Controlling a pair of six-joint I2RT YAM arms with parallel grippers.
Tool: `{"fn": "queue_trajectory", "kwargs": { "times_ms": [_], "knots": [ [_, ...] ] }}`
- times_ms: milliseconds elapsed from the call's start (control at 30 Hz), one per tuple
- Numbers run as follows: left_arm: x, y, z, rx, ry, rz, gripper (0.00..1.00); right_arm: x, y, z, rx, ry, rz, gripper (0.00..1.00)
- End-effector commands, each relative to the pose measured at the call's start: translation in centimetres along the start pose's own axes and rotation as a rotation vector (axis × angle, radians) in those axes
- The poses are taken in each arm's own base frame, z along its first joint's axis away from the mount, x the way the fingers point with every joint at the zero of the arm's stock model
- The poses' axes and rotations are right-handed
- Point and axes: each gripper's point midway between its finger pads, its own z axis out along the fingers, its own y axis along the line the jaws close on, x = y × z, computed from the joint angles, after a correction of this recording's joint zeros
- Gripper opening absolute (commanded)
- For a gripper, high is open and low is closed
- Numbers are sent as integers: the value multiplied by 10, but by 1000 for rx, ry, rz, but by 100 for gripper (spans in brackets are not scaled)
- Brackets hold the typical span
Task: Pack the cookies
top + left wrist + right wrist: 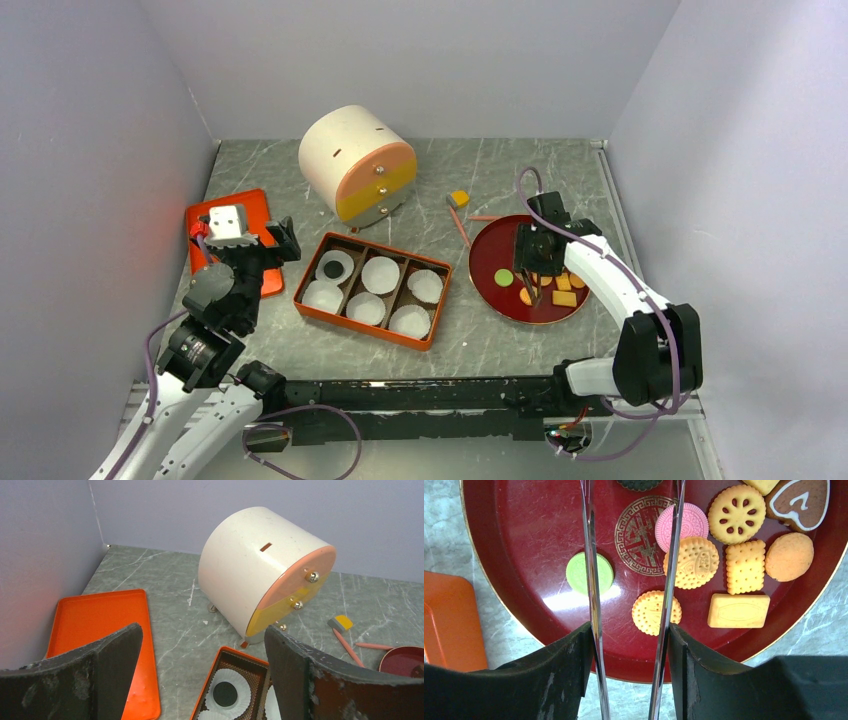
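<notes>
Top view: right gripper (pixel 535 262) hangs over the glossy red plate (pixel 487 245), with the cookies (pixel 562 291) lying flat beneath and just beside it. The left gripper (pixel 272 245) is well apart, by the orange box (pixel 303 297). Left wrist: fingers spread wide and empty, with a black cookie (pixel 225 694) in a fluted paper cup (pixel 243 681) just ahead. Right wrist: the gripper clamps metal tongs (pixel 591 555). A ridged green cookie (pixel 605 573) lies under one blade, embossed biscuits under the other.

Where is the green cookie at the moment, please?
In the top view, the green cookie lies alone on the red plate's left part, just left of the right gripper's tongs.
</notes>
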Motion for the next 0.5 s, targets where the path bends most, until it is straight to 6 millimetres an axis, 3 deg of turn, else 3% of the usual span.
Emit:
{"fn": "queue_trajectory", "kwargs": {
  "times_ms": [0, 467],
  "knots": [
    [-6, -2, -1, 16, -22, -27, 96, -12, 4, -8, -5, -23, -16, 56],
    [-7, -2, -2, 18, -25, -31, 96, -6, 10, -6, 69, 29, -90, 55]
  ]
}}
